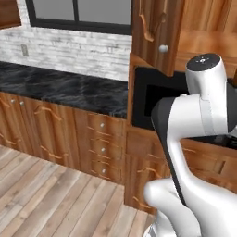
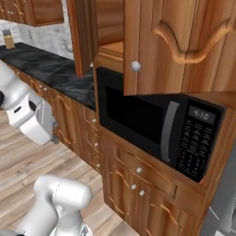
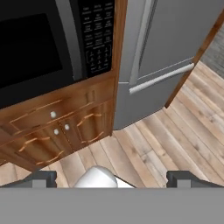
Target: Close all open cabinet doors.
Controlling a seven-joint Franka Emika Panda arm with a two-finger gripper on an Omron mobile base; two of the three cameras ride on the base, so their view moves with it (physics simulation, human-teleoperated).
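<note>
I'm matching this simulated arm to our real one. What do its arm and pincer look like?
The arm is glossy white with rounded, tube-like links and dark grey to black bands at the joints; one joint has a dark round cap. No cables show. The pincer has two small dark, blocky fingertips.

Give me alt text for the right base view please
An open upper cabinet door with a round silver knob swings out above a black microwave built into reddish-brown wood cabinets, with the white robot arm at left.
</note>
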